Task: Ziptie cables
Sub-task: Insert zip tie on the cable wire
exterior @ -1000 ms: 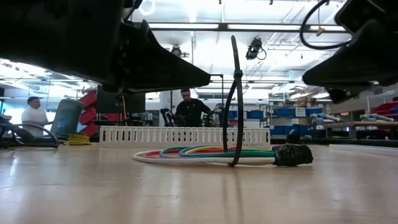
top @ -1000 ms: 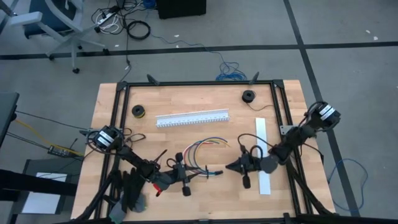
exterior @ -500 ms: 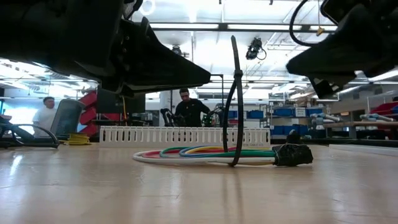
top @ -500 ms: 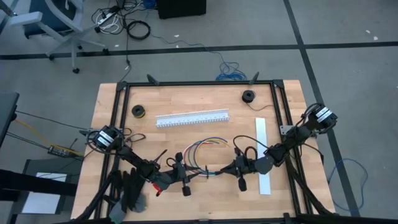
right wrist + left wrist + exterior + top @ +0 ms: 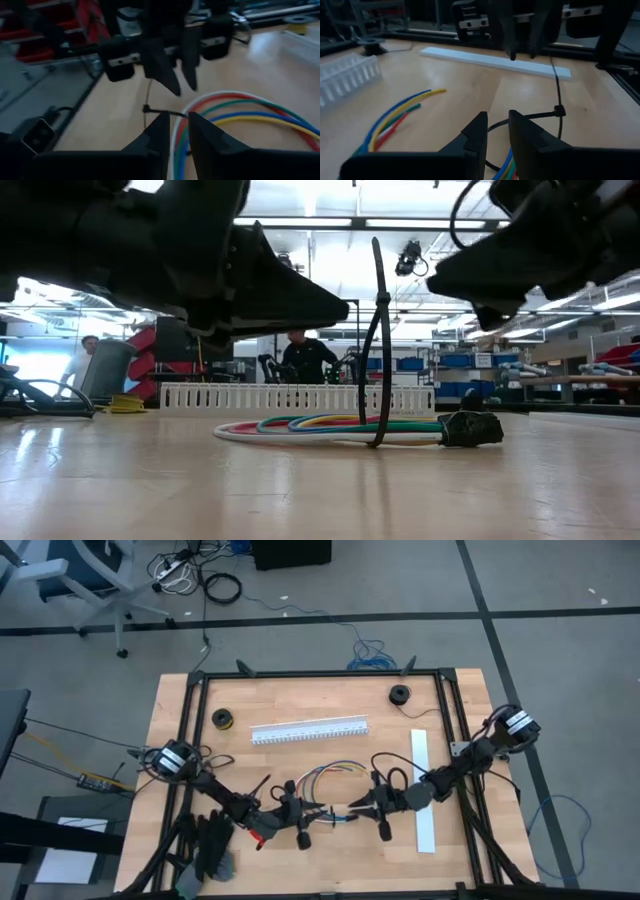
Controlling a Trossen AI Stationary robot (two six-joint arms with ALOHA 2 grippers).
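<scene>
and here we are over the pale wooden table [image 5: 190, 705], both arms closing in from either side on the bundle of thin red, green, blue, yellow and white cables [image 5: 330, 425], which lies near the front middle of the table with a thin black plastic zip tie [image 5: 381, 340] already looped round it, its tail standing straight up. the left gripper [image 5: 496, 134] hovers just beside the loop, fingers a narrow slit apart and holding nothing. the right gripper [image 5: 175, 131] faces it from the other side, fingers likewise close together with a small gap, nothing between them. looks like the cinching step: the tie is threaded but loose. next move, i reckon, one claw pins the tie's head while the other takes the tail and pulls. the long white slotted channel [image 5: 308, 730] lies well behind. no labels or writing readable anywhere.
</scene>
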